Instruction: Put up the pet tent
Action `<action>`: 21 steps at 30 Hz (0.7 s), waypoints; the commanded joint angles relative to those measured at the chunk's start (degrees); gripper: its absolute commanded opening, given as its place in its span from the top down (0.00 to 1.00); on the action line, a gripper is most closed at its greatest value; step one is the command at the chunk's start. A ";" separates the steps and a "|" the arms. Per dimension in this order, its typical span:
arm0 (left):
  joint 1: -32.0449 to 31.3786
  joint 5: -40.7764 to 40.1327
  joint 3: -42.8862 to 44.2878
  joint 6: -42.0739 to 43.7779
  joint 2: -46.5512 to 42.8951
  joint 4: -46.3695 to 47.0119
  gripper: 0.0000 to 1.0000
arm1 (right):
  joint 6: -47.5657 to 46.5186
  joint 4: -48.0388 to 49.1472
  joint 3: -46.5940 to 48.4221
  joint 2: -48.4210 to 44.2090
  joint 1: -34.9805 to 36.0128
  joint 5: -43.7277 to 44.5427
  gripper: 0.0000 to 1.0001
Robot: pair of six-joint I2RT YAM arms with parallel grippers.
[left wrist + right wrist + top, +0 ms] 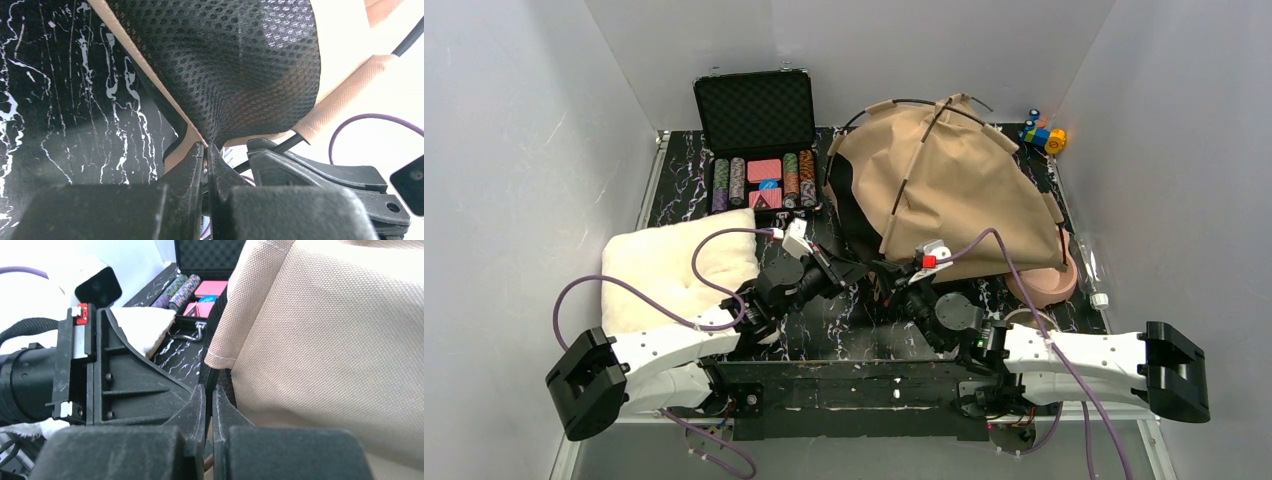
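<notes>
Pet tent (954, 185): lay half collapsed, just beyond both grippers, and its near edge came down to their tips.
Left gripper (206, 150): clenched on the tent's edge, where the black mesh met the tan trim.
Right gripper (210, 392): just beside the left one, with the fingers pressed together on the black tent pole where it came out of the tan sleeve.
Case (754, 110): open, beyond and left of the left gripper; it held rows of poker chips (799, 178).
Cushion (679, 265): left of the left gripper.
Bowl (1056, 282): pink, right of the right gripper, partly under the tent.
Table (844, 335): bare marble surface on the near side of the grippers.
</notes>
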 commanded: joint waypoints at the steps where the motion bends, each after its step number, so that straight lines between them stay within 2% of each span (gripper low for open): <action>1: -0.03 2.18 -0.67 -3.76 -0.51 5.50 1.00 | -9.12 10.69 -0.66 2.28 0.03 3.72 0.99; 6: 0.01 0.04 2.56 -1.46 -2.98 1.76 1.00 | -3.98 4.87 -2.26 2.01 1.88 6.53 0.99; 13: 0.01 0.00 -0.15 -1.97 -1.79 1.98 1.00 | 1.83 -3.58 1.65 -2.62 1.89 8.16 0.99; 21: 0.01 0.82 -1.23 -2.24 0.26 3.28 1.00 | 3.31 -5.50 3.60 -3.57 1.79 8.24 0.99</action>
